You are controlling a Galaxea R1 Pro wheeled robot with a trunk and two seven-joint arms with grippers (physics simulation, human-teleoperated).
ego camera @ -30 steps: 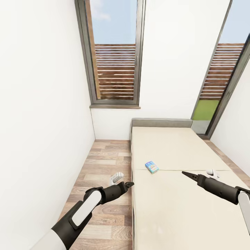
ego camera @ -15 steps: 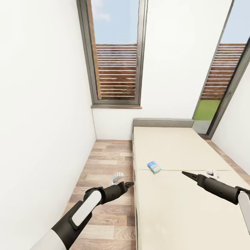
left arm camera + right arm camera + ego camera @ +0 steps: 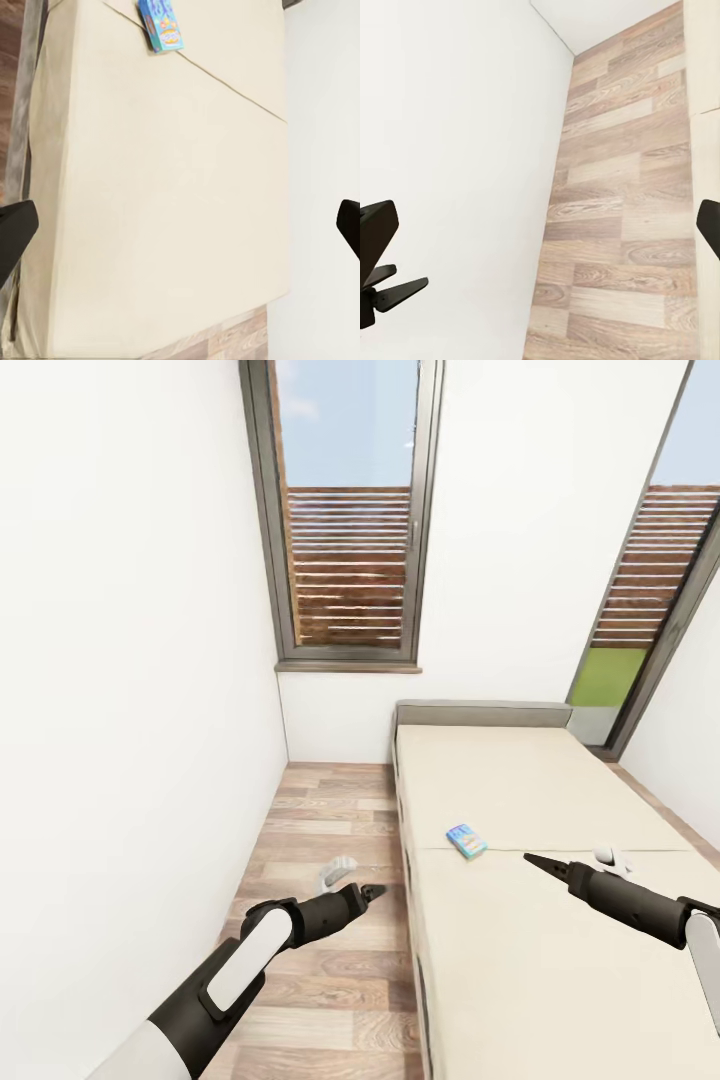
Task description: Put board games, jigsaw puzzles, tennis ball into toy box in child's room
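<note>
Head view: the bed (image 3: 520, 960) fills the lower right of the frame, its beige mattress running up toward the grey headboard (image 3: 484, 713) at centre. One blue board game (image 3: 466, 841) lies flat on the mattress just above a seam line, near the bed's left edge, right of frame centre. The small white shape at right is part of the right arm. A second small white shape, left of the bed, is part of the left arm.

Left gripper (image 3: 371, 892): tip at lower centre of the frame, over the floor beside the bed's edge. In the left wrist view the dark fingertips stand at opposite frame edges, so the jaws are spread wide and hold nothing. The same view shows the board game at the upper left of frame (image 3: 160, 25), well ahead of the fingers.

Right gripper (image 3: 535, 860): tip over the mattress at right centre. Its fingertips likewise stand apart at the edges of the right wrist view; jaws spread, empty.

Governing relation: the box lies up-frame of both tips and between them, its long axis running diagonally from upper left to lower right. Judgement: the right tip is the nearer, and already over the bed; either arm must reach forward and down.
</note>
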